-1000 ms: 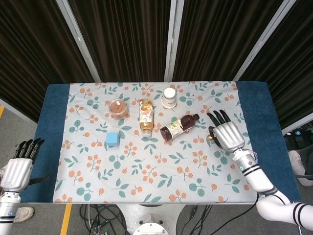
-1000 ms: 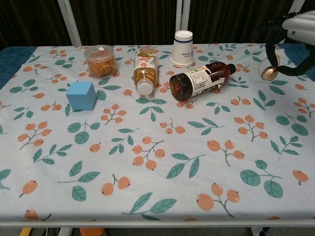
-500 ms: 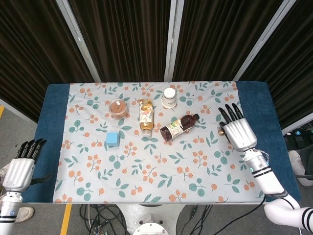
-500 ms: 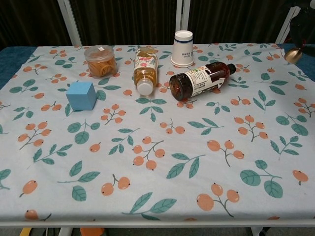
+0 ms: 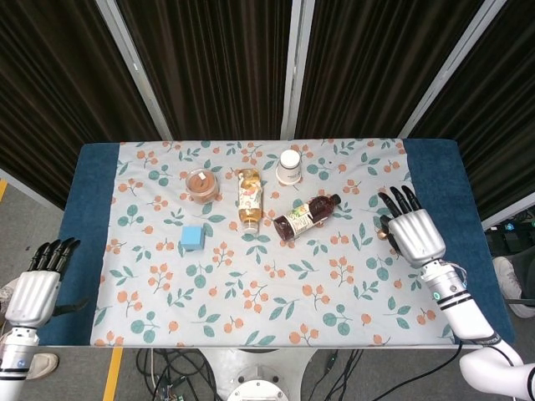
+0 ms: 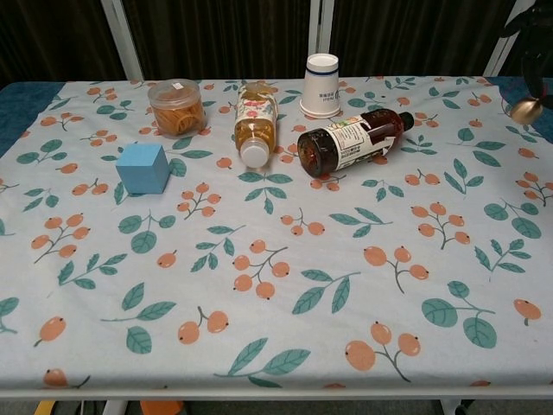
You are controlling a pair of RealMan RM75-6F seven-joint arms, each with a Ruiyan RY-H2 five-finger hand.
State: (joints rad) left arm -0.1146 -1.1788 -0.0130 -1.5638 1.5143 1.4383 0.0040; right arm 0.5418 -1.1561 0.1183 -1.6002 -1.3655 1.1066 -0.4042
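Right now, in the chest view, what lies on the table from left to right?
Blue cube → jar of snacks → pale tea bottle lying down → dark bottle on its side → right hand at the edge.

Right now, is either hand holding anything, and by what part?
The right hand holds a small gold ball between thumb and fingers. The right hand hovers partly closed beside the dark bottle. The left hand hangs off the table's left edge, empty.

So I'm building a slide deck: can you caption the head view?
Two robot hands, the left open and the right holding a small gold ball, flank a floral tablecloth holding two toppled bottles, jar, cup and blue cube.
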